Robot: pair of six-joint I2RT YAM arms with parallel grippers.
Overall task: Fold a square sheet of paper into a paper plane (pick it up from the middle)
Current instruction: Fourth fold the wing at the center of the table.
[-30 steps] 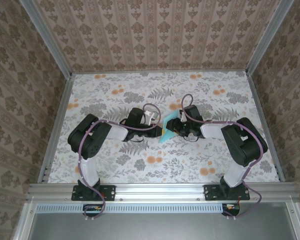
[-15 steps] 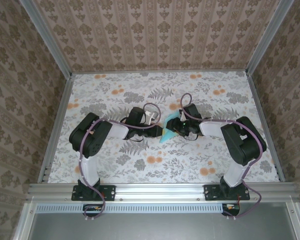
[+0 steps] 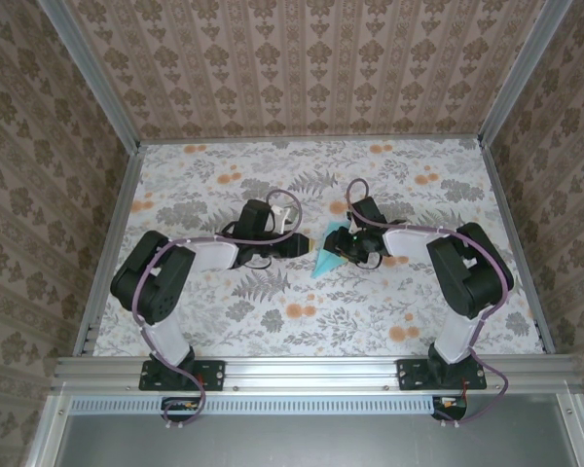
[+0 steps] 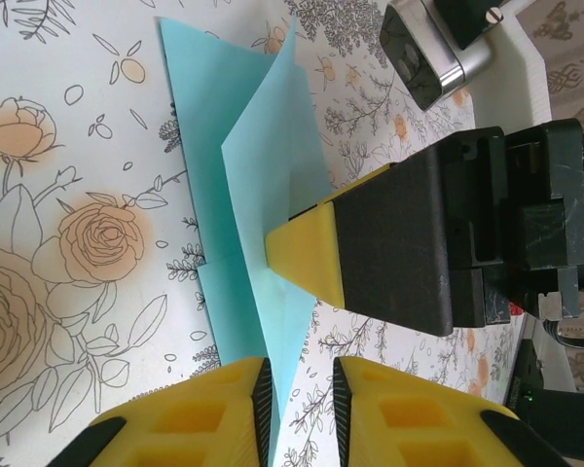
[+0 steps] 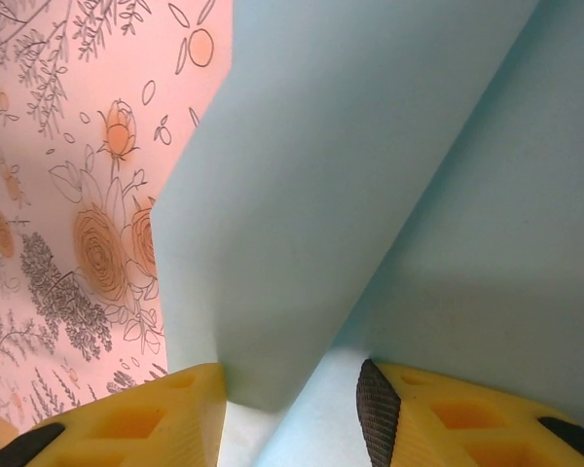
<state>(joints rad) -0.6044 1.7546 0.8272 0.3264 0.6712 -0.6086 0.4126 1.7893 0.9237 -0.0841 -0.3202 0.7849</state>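
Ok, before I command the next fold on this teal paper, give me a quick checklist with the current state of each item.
1. Paper lying on the table between the two grippers: ok.
2. Left gripper jaws slightly apart, the paper's raised flap edge clear of the gap, not clamped: ok.
3. Right gripper jaws apart, astride the raised fold: ok.
4. Right fingertip holding the paper down: it looks to be against the sheet, but how firmly it presses, cannot tell.
5. Crease pressed flat: not ok, one flap stands up.
6. Folded edges lined up: cannot tell.
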